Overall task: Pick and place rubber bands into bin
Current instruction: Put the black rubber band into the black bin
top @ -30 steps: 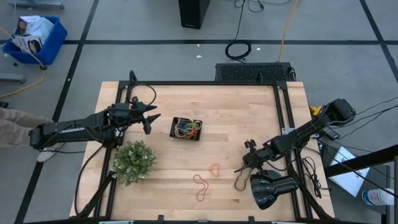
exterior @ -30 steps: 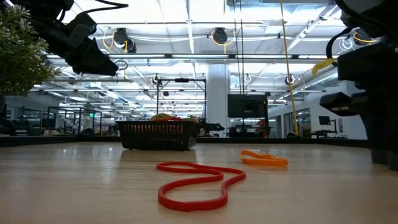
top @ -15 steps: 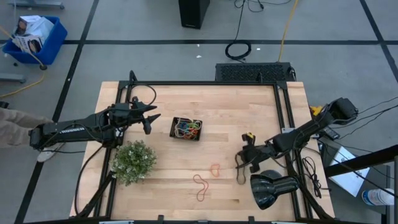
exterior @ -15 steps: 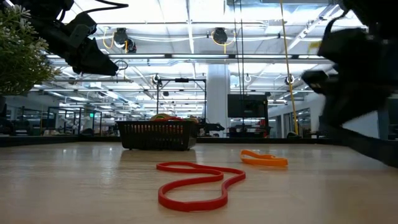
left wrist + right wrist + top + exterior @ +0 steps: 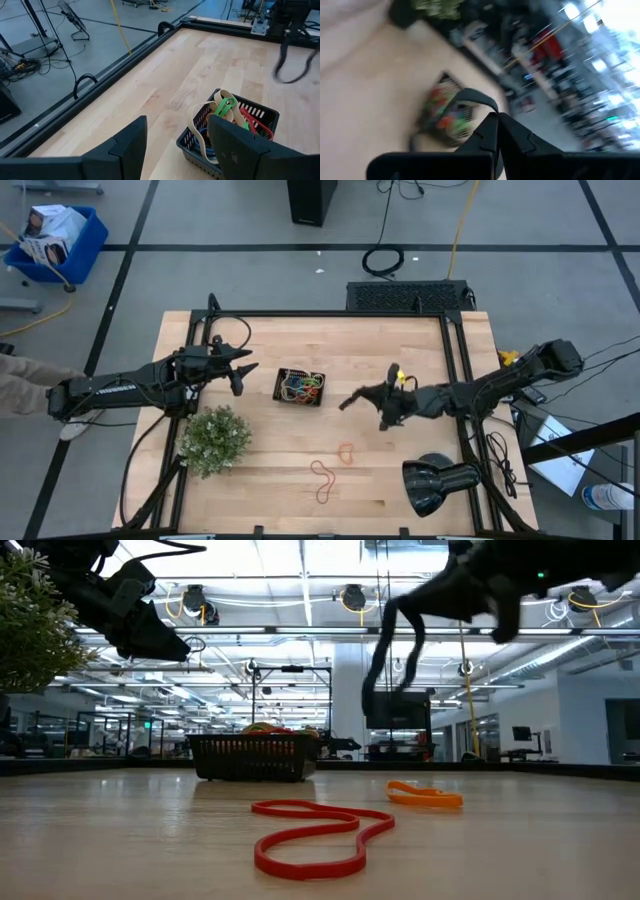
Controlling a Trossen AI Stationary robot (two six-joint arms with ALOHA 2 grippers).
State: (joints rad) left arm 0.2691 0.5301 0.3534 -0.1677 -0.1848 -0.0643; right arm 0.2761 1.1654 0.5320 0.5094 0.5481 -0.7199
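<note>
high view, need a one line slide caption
Right end effector carries a black rubber band toward the small black mesh bin; two bands remain on the wooden table.

No readable text anywhere that I can make out. The blue crate (image 5: pixel 55 238) beyond the table holds papers or printed packaging, but the print is too small to read. Nothing legible on the left arm (image 5: pixel 120 388), the bin (image 5: pixel 300 387), or in the room behind in the low view.
</note>
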